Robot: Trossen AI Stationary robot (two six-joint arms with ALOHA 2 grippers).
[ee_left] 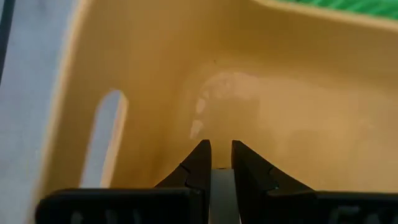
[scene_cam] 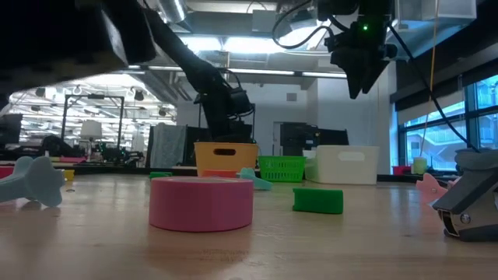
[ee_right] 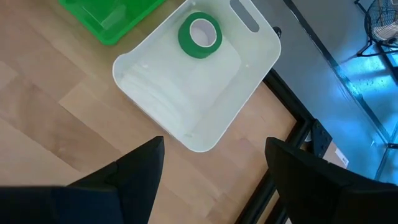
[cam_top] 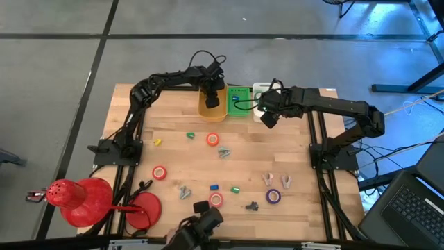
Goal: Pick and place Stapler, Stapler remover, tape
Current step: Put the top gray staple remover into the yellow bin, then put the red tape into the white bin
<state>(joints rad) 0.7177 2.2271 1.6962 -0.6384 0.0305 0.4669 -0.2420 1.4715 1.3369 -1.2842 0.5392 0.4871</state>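
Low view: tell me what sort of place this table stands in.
Probably a robotics lab in a large open industrial hall: ceiling strip lights over long rows of benches, tall windows, and a wooden table fitted with two arms and sorting bins.

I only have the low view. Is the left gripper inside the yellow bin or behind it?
Observer: Inside. The left gripper is down in the yellow bin, with its fingers nearly together.
Operator: Anything in the white bin?
Observer: One green tape roll lies flat in the white bin.
Operator: And the right gripper?
Observer: The right gripper is open and empty, above the white bin.
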